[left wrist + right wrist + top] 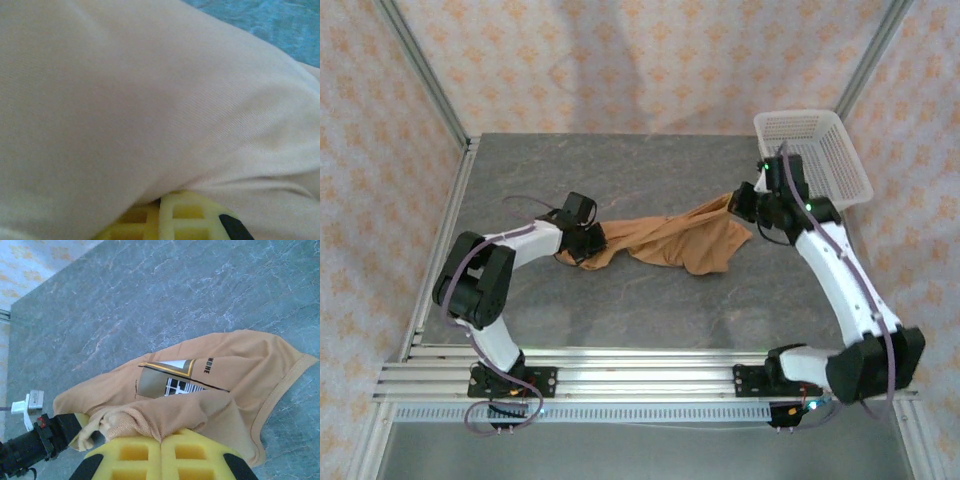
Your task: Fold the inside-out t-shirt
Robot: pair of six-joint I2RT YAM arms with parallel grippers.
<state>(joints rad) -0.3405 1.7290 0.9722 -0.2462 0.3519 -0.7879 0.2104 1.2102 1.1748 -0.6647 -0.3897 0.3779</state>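
The tan inside-out t-shirt (pixel 670 240) hangs bunched and stretched across the middle of the table between my two grippers. My left gripper (pixel 588 243) is shut on its left end. In the left wrist view the cloth (pixel 150 100) drapes right over the camera and over a yellow finger (pixel 175 220). My right gripper (pixel 745 205) is shut on the shirt's right end. In the right wrist view its yellow fingers (pixel 200 457) meet on a fold of cloth (pixel 165 415). Beyond them lie the checked patch (pixel 175 385) and a hemmed edge (pixel 280 385).
A white mesh basket (pixel 815 155) stands at the back right corner, just behind the right arm. Grey stone-patterned table (pixel 650 170) lies bare behind and in front of the shirt. Metal frame rails (pixel 440 250) border the left side.
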